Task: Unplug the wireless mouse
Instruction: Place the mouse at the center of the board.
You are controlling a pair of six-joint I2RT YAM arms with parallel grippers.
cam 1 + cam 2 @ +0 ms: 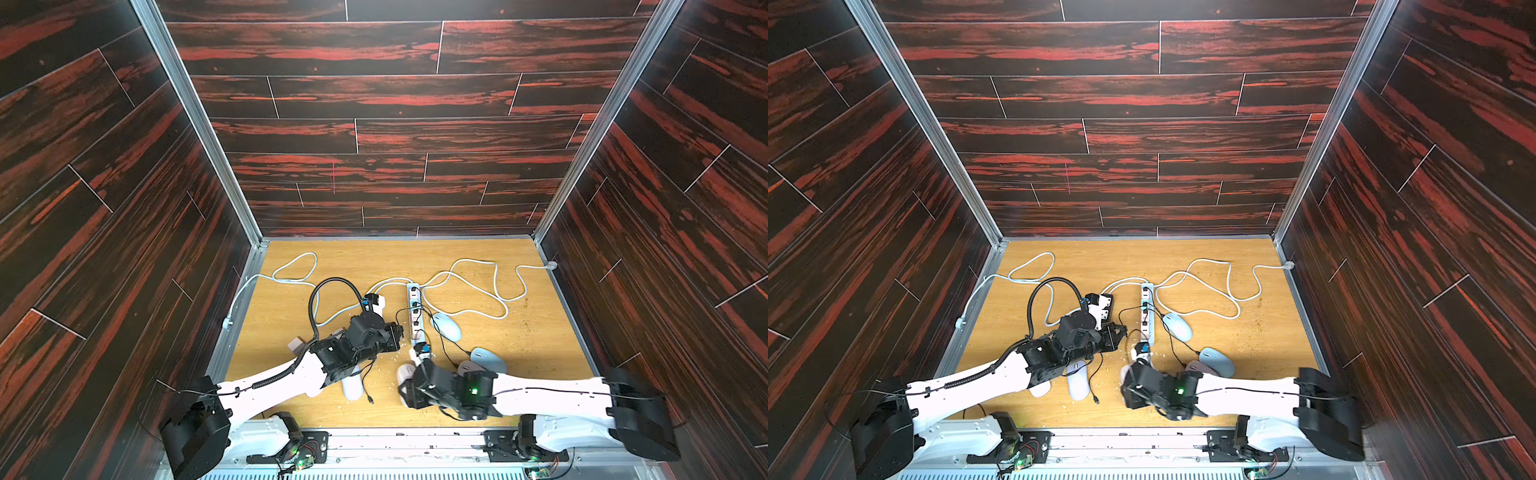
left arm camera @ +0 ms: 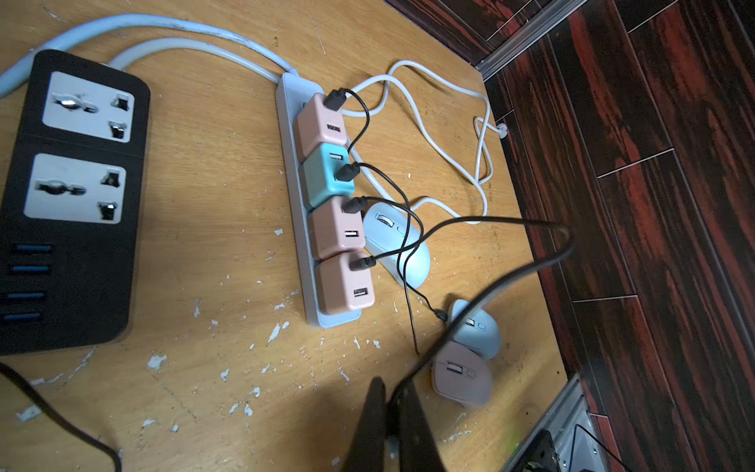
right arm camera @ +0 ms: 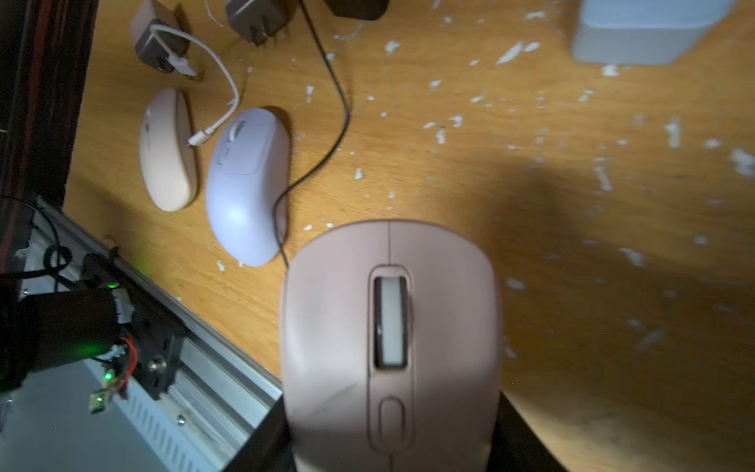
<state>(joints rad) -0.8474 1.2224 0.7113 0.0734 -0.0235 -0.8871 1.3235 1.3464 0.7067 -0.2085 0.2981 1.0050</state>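
**Right gripper** (image 3: 394,412): clamped on the rounded matte-pink plastic wireless mouse (image 3: 388,327), one dark finger on each flank. The mouse is held above the near part of the scuffed light-wood tabletop (image 3: 531,184), nose toward the strip end.

**Mouse appearance:** a centre seam splits the two keys. A grey-white scroll wheel sits in a recessed slot, with one oval button behind it. No plug sits in its nose.

**Near zone:**
- A lavender plastic mouse (image 3: 247,184) and a flat peach mouse (image 3: 167,151) lie side by side near the held mouse.
- Beyond them lie two loose wall chargers (image 3: 159,41) (image 3: 257,20), the first carrying a short white cable (image 3: 222,81).

**Left gripper** (image 2: 390,394): pinched closed on a thin black cable (image 2: 490,220), which arcs outward and back toward the strip.

**Middle zone:** a pale grey-blue power strip (image 2: 292,163) lies flat. It holds four charger cubes:
- pink (image 2: 318,122)
- teal (image 2: 322,175)
- pink (image 2: 335,229)
- pink (image 2: 345,286)

Each cube has one black USB plug inserted. Beside the strip lie three mice:
- a long pale-blue mouse (image 2: 402,249), a little clear of the strip
- a short light-blue mouse (image 2: 478,331)
- a second pink mouse (image 2: 461,378), touching the short blue one

**Count:**
- six mice
- two power strips
- four seated cubes
- two loose chargers

**Far zone:** a black power strip (image 2: 61,327) has two white universal sockets and four blue USB slots. Looped white cords (image 1: 469,286) lie behind both strips.
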